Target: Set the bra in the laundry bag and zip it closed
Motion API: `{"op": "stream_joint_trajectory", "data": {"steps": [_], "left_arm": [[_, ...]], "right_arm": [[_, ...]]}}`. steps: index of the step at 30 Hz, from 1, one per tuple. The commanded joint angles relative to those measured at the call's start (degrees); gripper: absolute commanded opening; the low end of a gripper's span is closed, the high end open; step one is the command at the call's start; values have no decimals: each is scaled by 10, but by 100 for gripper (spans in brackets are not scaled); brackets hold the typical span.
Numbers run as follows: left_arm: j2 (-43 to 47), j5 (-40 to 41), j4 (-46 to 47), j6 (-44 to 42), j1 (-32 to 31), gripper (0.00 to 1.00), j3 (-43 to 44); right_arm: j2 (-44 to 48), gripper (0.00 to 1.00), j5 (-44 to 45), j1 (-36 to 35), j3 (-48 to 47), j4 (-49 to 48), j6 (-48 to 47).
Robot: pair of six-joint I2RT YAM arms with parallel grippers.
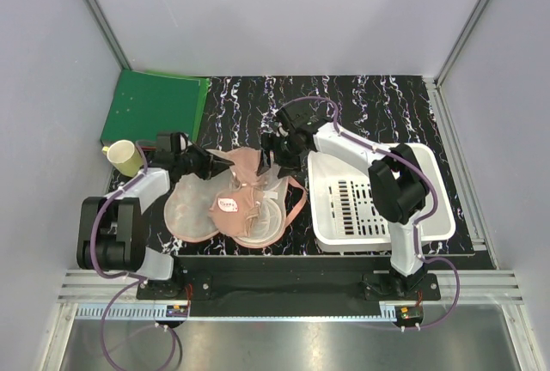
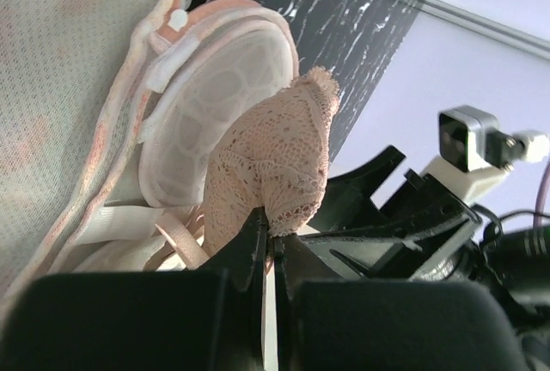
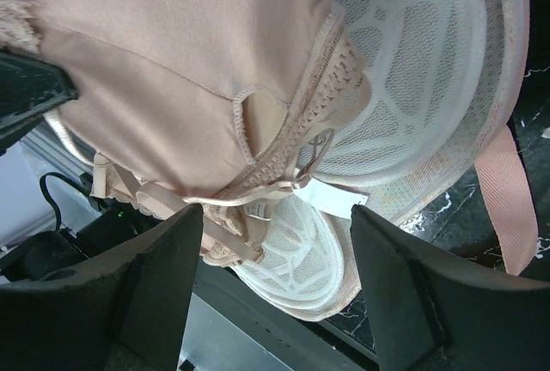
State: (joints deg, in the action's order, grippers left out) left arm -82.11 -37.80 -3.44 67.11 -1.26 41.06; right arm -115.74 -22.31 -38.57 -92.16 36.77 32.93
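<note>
A: Where is the bra [image 1: 245, 165]?
B: Lying in the open laundry bag [image 1: 185, 212], its long axis running front to back between the arms.
A: Who holds it?
B: The left gripper [image 2: 268, 234] is pinched tight on the lace at its left edge. The right gripper [image 3: 275, 289] has its fingers [image 3: 150, 285] spread wide on nothing, with the bra just ahead of them.
A: And the move?
B: The bag lies right under the bra, so I judge the bra must come down.
</note>
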Motion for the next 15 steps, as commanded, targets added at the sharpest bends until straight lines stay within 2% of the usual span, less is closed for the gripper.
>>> {"op": "stream_joint_trajectory", "data": {"steps": [1, 8, 12, 15], "left_arm": [[-25, 18, -17, 27, -22, 0, 35], [-34, 62, 0, 51, -49, 0, 21], [-24, 90, 21, 96, -53, 0, -4], [-39, 93, 12, 86, -62, 0, 2]], "right_arm": [[40, 77, 31, 3, 1, -13, 5], [39, 77, 39, 4, -6, -7, -1], [39, 77, 46, 5, -10, 0, -6], [36, 77, 45, 5, -14, 1, -8]]}}
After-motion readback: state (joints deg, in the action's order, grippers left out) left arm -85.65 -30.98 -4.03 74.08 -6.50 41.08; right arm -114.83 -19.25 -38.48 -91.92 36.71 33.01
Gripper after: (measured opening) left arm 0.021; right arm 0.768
